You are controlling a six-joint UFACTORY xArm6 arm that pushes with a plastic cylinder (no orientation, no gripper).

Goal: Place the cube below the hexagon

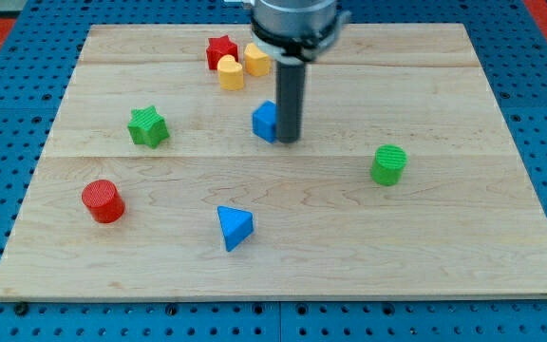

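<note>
Nearest the view's bottom, a blue triangular wedge block is lying on the pale wooden board, with a red cylinder block sitting to the view's left of it and a green cylinder block standing well apart toward the view's right. Farther up, a green star-shaped block is resting near the left side. At mid-board the blue cube, the task's object, is sitting just beside the dark rod, whose lower end, the tip, is pressing against or nearly touching the cube's right face; this placement suggests a push toward the view's left is being prepared. The rod carries no jaws, so there is nothing to open or close, and it is holding nothing. Beyond, near the view's top, a yellow block, a second yellow block that appears hexagonal, and a red star-shaped block are clustering closely together. The cube is already lying lower in the view than this cluster, slightly right of it, so only a short alignment seems to be remaining.
</note>
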